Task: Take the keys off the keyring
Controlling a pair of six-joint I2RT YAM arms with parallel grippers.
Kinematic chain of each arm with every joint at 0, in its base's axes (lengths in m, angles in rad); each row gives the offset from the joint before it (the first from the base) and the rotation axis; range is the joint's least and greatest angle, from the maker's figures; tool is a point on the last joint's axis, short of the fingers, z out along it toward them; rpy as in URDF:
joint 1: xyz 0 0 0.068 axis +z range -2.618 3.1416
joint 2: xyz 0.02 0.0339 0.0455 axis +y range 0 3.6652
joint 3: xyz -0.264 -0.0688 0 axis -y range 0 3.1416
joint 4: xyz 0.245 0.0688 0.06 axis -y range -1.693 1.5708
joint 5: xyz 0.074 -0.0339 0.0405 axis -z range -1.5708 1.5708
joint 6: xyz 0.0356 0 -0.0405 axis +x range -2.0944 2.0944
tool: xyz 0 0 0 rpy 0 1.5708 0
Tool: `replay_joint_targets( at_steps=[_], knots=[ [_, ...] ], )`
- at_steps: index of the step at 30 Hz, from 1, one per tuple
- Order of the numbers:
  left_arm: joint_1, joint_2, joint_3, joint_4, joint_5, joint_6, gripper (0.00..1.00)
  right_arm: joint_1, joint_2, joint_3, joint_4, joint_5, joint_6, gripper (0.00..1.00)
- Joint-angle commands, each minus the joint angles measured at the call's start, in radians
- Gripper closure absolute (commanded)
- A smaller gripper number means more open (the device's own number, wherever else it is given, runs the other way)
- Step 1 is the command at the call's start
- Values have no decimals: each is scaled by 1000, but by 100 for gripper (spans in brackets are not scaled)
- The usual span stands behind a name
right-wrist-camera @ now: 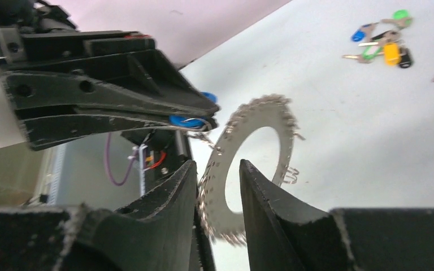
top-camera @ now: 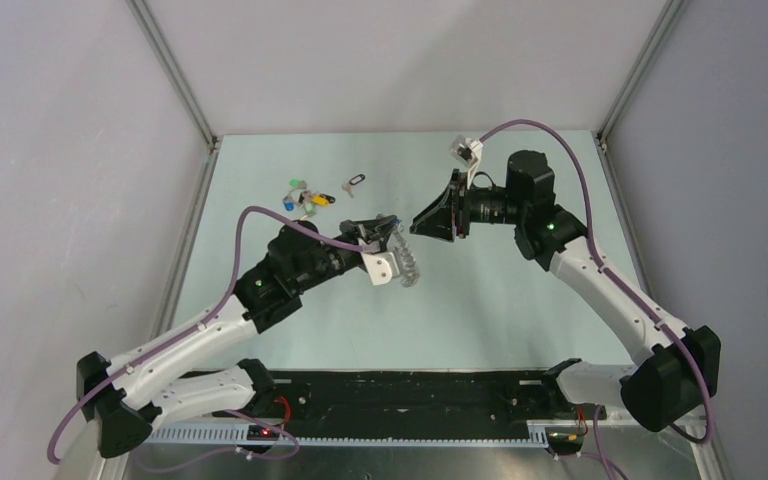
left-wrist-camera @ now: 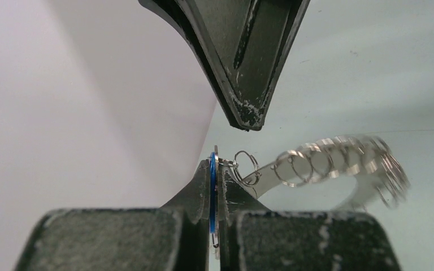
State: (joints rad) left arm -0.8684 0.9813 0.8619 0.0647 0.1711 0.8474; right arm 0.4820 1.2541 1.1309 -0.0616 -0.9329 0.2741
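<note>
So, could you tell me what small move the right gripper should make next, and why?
Probably move the right gripper up to the keyring. Its open fingers are still short of the ring's flat band, while the left gripper is shut on a blue-capped key linked to it by a small split ring. Bracing the ring should let that key be worked off.

Black-loop key [top-camera: 356, 182], pale tbl [top-camera: 500, 300]

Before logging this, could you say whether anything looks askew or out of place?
Nothing damaged; the keyring hangs tilted in mid-air from a blue-capped key pinched in the left pincer, rim not yet between the open right pincer.
</note>
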Motion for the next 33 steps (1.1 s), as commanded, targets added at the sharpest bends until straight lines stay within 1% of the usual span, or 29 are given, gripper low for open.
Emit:
replay_joint_targets(
  at_steps=[1, 5, 8, 10, 12, 19, 22, 27, 30, 33],
  knots=[
    [-4, -36, 0, 63, 23, 2, 100, 27, -44, -2, 3, 136, -153, 62],
    [-3, -34, 1, 63, 18, 1, 100, 68, -69, -10, -23, 216, -225, 60],
    [-4, -33, 2, 63, 7, 1, 100, 104, -115, -40, -4, 300, -267, 58],
    [-3, -34, 4, 62, 2, 0, 100, 125, -154, -82, 38, 350, -292, 57],
    [-4, -33, 4, 63, -1, 1, 100, 142, -193, -145, 118, 388, -312, 57],
    [-3, -33, 9, 62, -7, -9, 100, 233, -278, -243, 197, 496, -405, 54],
    [-3, -32, 12, 63, -16, -19, 100, 292, -299, -289, 238, 517, -442, 56],
    [-3, -30, 12, 63, -19, -21, 100, 313, -316, -333, 257, 477, -439, 59],
    [-3, -31, 13, 63, -18, -21, 100, 316, -320, -335, 244, 511, -442, 57],
    [-3, -30, 12, 63, -18, -19, 100, 306, -345, -348, 262, 512, -435, 54]
  ],
)
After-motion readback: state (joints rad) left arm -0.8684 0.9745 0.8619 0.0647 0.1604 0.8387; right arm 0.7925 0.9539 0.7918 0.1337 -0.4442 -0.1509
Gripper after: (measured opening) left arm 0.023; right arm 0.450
